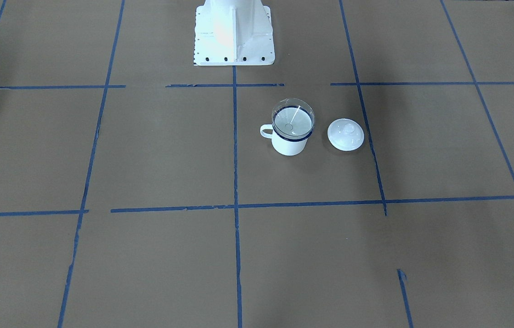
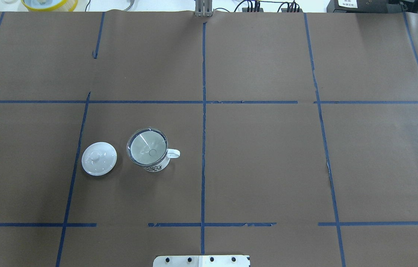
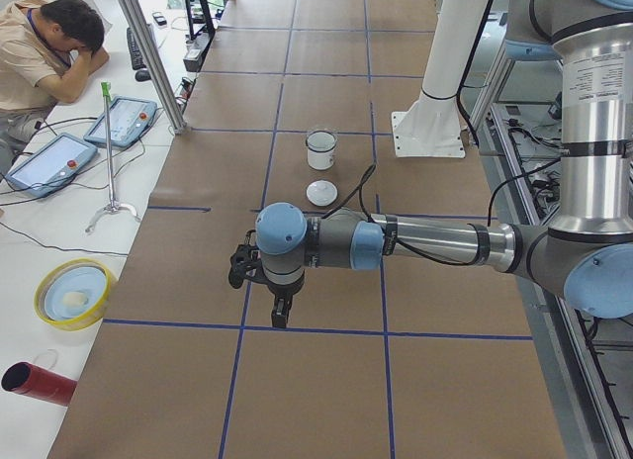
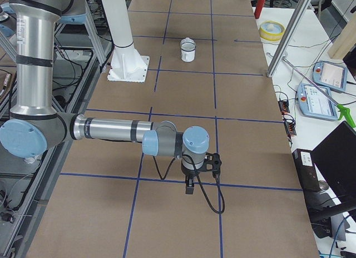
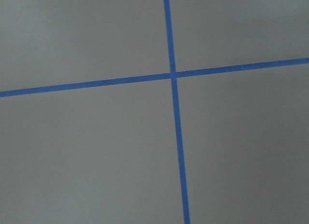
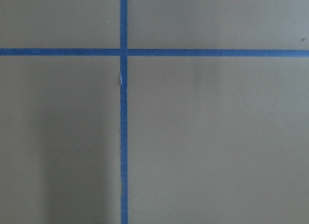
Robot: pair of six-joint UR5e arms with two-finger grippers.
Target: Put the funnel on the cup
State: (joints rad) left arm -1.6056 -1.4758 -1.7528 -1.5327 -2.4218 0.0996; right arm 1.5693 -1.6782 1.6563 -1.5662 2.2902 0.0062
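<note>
The clear funnel [image 1: 293,120] sits mouth-up in the top of the white mug [image 1: 288,146] with the dark blue rim, its spout down inside. In the overhead view the funnel [image 2: 147,146] covers the mug's [image 2: 156,167] opening, and the handle points right. The mug also shows in the left [image 3: 321,149] and right [image 4: 188,50] side views. My left gripper [image 3: 281,316] hangs over the table far from the mug, near a tape crossing. My right gripper [image 4: 189,185] hangs likewise at the other end. I cannot tell whether either gripper is open or shut. Both wrist views show only bare table and tape.
A round white knobbed lid [image 1: 345,134] lies on the table beside the mug, also in the overhead view [image 2: 99,158]. The white robot base [image 1: 233,32] stands behind. Off the table are a seated operator [image 3: 45,53], tablets [image 3: 124,120] and a yellow bowl [image 3: 74,293].
</note>
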